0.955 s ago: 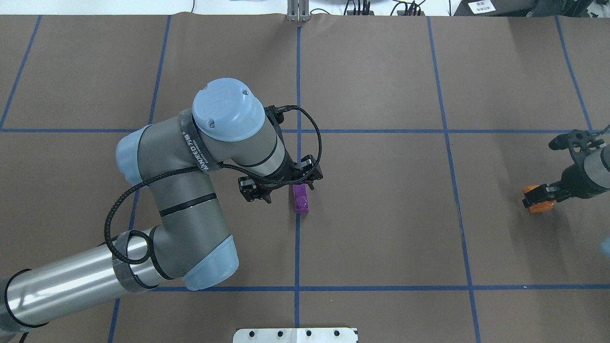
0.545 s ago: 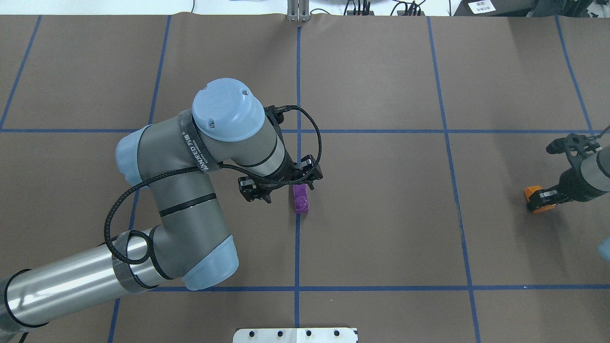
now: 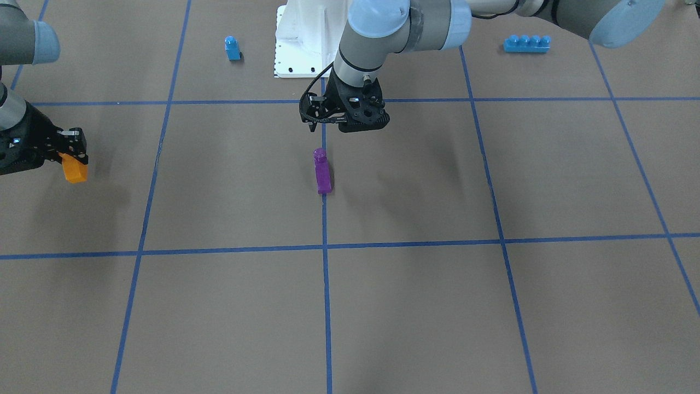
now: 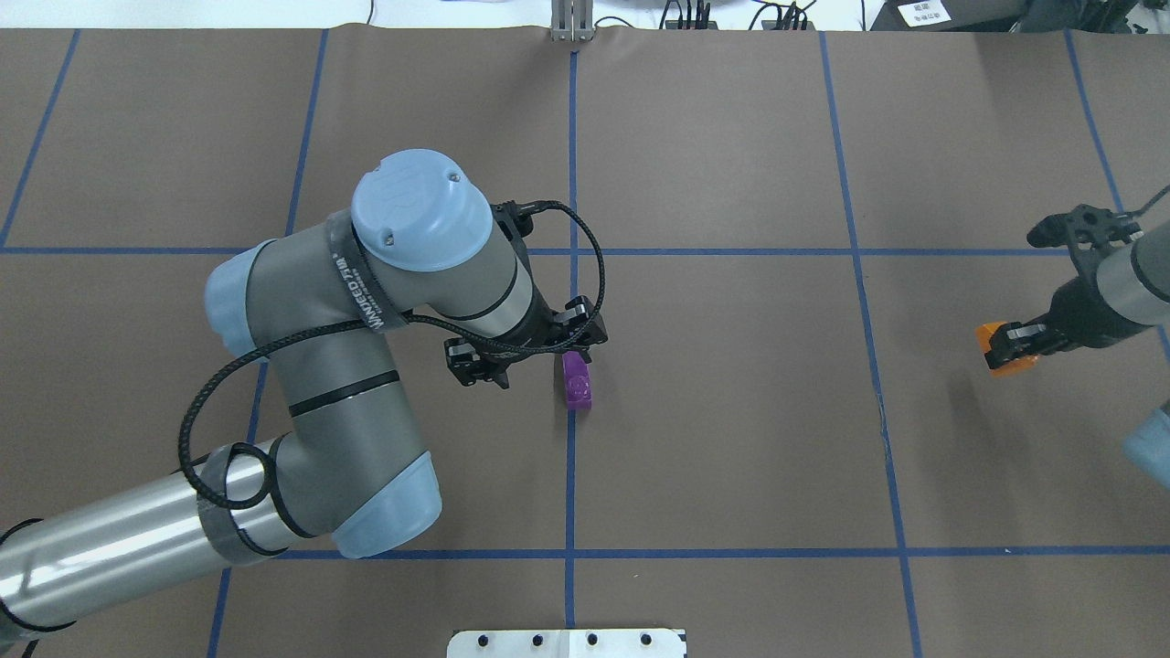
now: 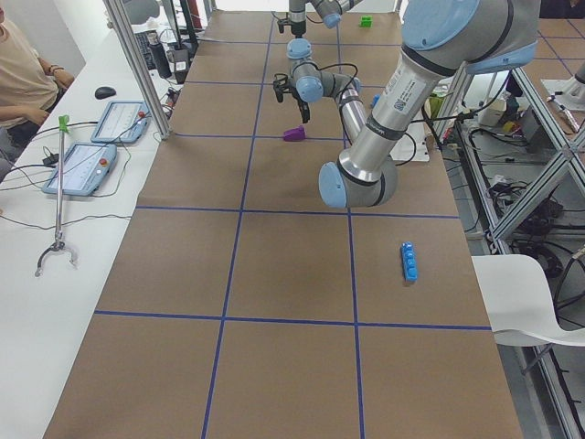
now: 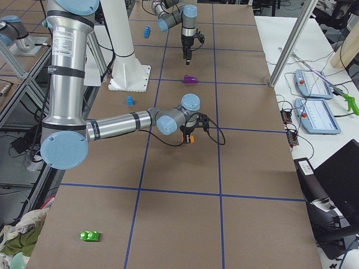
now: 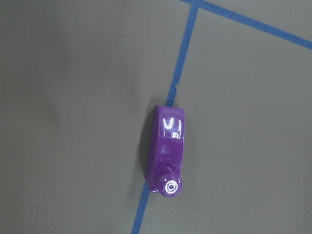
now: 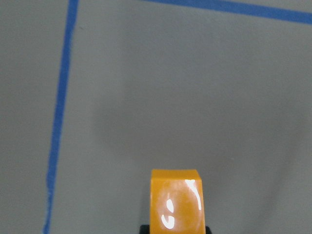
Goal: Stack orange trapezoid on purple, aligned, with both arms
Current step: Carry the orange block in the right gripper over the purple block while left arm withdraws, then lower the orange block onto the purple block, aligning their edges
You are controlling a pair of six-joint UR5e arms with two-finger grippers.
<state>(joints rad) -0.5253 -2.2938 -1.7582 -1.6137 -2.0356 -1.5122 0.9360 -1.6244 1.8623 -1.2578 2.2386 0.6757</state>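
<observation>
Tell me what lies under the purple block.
The purple block rests on brown paper, over a blue tape line that shows at both its ends. The line's stretch beneath it is covered; nothing else shows there.

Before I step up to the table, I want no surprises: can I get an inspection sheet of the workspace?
Surface: brown paper table, blue tape grid.
Job's things: purple block loose on centre line; orange trapezoid in right hand.
Clutter: small blue block, long blue brick, green block.
Hands: left hand open over purple block; right hand shut on orange trapezoid.
Cables: black cable looped on left arm.
Surroundings: seated operator, pendants.
</observation>
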